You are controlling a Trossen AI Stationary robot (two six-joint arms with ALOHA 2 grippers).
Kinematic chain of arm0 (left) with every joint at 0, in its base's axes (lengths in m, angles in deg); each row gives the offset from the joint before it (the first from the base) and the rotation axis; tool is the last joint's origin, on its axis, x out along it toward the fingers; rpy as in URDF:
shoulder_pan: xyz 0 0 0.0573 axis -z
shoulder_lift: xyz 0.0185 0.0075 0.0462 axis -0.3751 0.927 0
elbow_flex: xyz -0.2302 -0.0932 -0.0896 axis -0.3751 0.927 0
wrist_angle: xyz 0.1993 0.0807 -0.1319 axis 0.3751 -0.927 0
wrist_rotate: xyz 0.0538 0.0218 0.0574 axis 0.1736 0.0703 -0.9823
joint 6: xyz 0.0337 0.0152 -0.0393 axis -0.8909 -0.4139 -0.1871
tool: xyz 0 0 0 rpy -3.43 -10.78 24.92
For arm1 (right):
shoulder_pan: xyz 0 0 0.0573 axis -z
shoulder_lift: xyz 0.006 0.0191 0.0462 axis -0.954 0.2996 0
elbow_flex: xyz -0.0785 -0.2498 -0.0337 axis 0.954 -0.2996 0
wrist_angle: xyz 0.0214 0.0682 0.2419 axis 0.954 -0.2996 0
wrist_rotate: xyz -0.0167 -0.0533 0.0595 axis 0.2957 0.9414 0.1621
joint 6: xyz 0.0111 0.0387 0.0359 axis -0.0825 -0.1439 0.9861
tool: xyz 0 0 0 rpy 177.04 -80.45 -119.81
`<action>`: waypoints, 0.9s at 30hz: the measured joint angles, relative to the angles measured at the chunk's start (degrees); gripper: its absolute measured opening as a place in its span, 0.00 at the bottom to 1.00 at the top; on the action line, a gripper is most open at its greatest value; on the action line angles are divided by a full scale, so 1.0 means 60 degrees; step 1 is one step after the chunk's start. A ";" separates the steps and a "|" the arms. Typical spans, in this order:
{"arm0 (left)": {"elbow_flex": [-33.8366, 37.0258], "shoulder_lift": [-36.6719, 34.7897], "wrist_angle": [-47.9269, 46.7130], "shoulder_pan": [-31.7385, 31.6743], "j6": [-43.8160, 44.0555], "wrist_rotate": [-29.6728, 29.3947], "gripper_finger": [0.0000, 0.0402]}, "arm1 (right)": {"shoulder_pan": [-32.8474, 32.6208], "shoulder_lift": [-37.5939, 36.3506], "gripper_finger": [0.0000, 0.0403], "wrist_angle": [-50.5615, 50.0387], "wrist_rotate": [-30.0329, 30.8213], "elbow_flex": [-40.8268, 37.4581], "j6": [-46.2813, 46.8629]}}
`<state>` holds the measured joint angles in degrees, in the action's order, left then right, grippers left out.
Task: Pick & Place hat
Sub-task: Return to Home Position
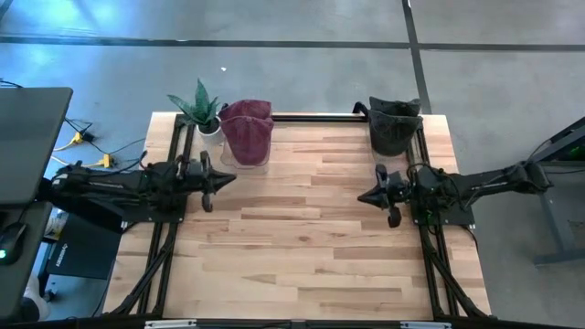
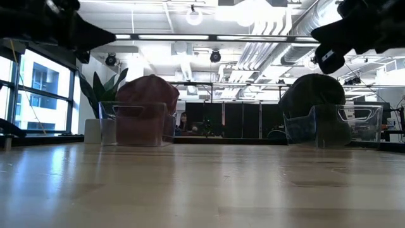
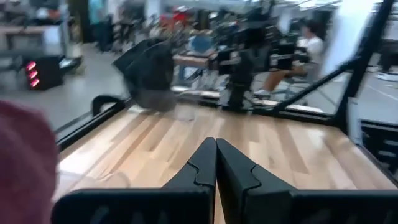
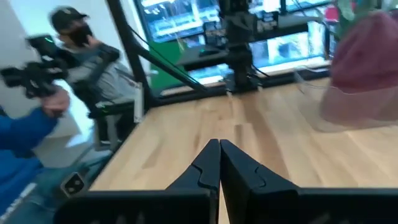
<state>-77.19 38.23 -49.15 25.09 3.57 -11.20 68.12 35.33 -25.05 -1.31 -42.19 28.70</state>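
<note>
Red cap (image 1: 247,123) sits in the left clear bin (image 2: 106,126), black cap (image 1: 395,119) in the right clear bin (image 2: 370,126) (both at the counter's (image 1: 311,247) far edge). My left hand (image 1: 228,178) and right hand (image 1: 363,195) are pressed together, empty. I judge the sorting done; what's left is parking both arms at home.

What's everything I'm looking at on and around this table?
red cap: one, dark red, in the left transparent bin
black cap: one, black, in the right transparent bin
transparent bins: two, clear, back edge, left and right
potted plant: one, green leaves, white pot, beside the left bin
table: one, light wood
people: at least two, in the room beyond the table
left end effector: one, black, shut, above the table's left side
right end effector: one, black, shut, above the table's right side
</note>
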 joint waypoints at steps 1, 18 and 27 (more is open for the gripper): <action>0.0144 -0.0124 0.0167 0.0162 -0.0156 0.0034 0.00 | -0.0049 -0.0001 0.00 0.0370 -0.0056 -0.0198 0.0043; 0.1815 -0.3009 -0.0647 0.0560 0.0146 -0.0512 0.00 | -0.0098 -0.1973 0.00 0.0239 -0.0537 -0.1611 0.0121; 0.1827 -0.2969 -0.0750 0.0560 0.0150 -0.0526 0.00 | -0.0100 -0.3891 0.00 -0.2007 -0.0177 -0.1611 -0.0239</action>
<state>-66.23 20.42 -53.65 28.45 4.47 -14.35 67.52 11.99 -37.09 -2.37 -51.85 27.27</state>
